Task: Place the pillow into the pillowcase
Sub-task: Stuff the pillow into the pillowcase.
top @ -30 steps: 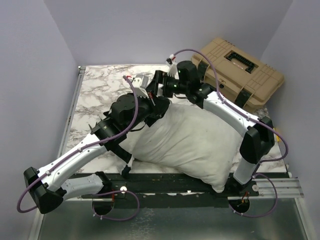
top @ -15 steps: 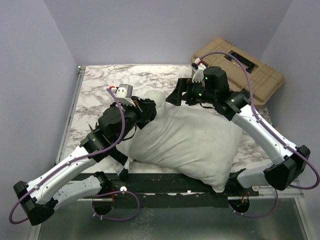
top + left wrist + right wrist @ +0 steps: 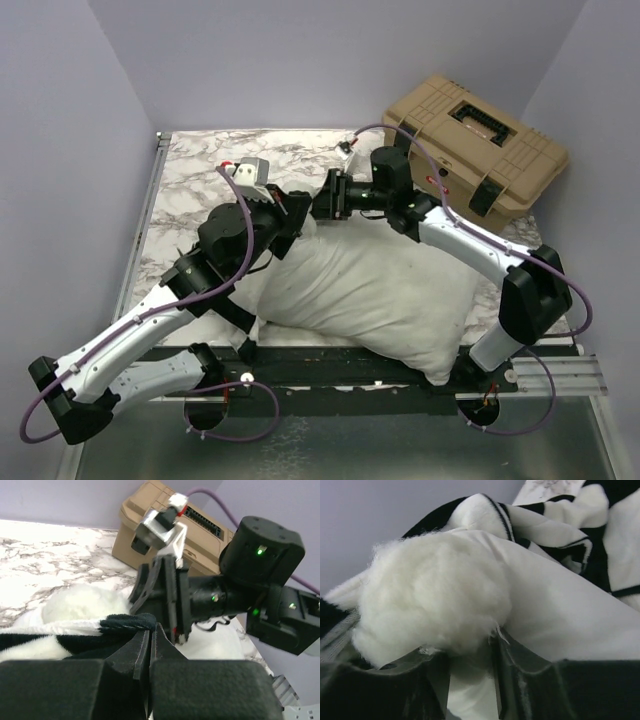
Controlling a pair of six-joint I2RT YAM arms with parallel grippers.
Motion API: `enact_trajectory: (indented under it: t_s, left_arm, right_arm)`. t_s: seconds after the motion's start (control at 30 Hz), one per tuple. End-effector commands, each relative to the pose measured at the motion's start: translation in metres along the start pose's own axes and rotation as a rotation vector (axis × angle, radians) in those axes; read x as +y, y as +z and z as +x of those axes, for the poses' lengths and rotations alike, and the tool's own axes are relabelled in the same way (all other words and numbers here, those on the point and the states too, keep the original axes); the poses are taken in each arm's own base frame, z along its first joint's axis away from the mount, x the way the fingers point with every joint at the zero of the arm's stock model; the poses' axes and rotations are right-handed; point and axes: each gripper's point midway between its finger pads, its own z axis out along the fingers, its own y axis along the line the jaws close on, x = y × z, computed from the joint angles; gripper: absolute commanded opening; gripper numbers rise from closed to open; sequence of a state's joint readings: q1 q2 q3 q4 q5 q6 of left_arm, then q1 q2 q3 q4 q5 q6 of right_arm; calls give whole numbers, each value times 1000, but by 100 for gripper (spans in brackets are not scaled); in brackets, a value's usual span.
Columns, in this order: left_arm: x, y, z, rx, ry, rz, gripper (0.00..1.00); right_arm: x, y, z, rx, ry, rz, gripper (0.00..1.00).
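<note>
The white pillow (image 3: 370,290) lies across the near half of the marble table (image 3: 195,175). Its far-left corner (image 3: 430,595) bulges over my right gripper (image 3: 470,650), whose fingers pinch pillow fabric between them. In the top view the right gripper (image 3: 322,200) meets my left gripper (image 3: 298,212) at that corner. The checked pillowcase (image 3: 65,632) is bunched under the left arm, mostly hidden from above. Its black hem (image 3: 127,621) runs to the tips of my left gripper (image 3: 151,629), which is shut on it. More checked folds of the pillowcase (image 3: 560,525) show behind the pillow corner.
A tan toolbox (image 3: 475,150) stands at the back right, close behind the right wrist, and shows as the tan toolbox (image 3: 150,535) in the left wrist view. A black rail (image 3: 330,365) runs along the table's near edge. Lilac walls close in on three sides.
My right arm swung left from beside the toolbox back to the pillow's far-left corner, and its jaws went from wide open to pinching that corner. The left arm moved a little to the left.
</note>
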State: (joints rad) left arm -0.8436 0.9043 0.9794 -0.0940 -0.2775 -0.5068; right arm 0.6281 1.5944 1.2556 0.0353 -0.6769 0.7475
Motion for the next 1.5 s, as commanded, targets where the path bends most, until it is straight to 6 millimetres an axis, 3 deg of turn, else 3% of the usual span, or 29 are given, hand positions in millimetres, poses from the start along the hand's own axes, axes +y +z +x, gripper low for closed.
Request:
enact_trajectory:
  t_s: [0.0,0.13,0.23,0.33,0.43,0.6,0.73,0.97,1.07,1.17,1.3,1.4,1.47]
  left_arm:
    - [-35,7,-34,-49,22,107,0]
    - [-55,18,-45,-42,17,162,0]
    - [-73,30,-37,9,-35,217,0]
    - [-101,34,-13,134,-114,346,0]
    - [-111,30,3,199,-162,384,0]
    - [-86,10,2,140,-144,302,0]
    - [-60,-5,6,119,-99,219,0]
    - [0,-24,49,134,-81,47,0]
    - [30,-30,72,137,-67,-41,0]
    - [48,-35,70,88,-70,-109,0]
    - [52,-41,59,41,-68,-118,0]
    - [50,-46,53,25,-65,-101,0]
    - [47,-49,49,16,-64,-85,0]
  right_arm:
    - [65,26,19,75,-70,-245,38]
    - [71,40,46,104,-38,-284,26]
    - [69,45,58,83,30,-334,21]
    - [67,50,56,38,90,-384,21]
    - [69,52,45,-16,145,-451,21]
    - [78,35,9,-122,224,-566,21]
    - [86,33,-5,-102,153,-543,24]
    - [63,30,9,-25,89,-264,49]
    - [49,16,17,-6,51,-113,69]
    - [37,-6,25,24,3,42,86]
    - [19,-38,24,9,-52,204,96]
    - [25,-52,9,-34,-60,159,96]
    - [33,-49,-3,-46,-76,109,93]
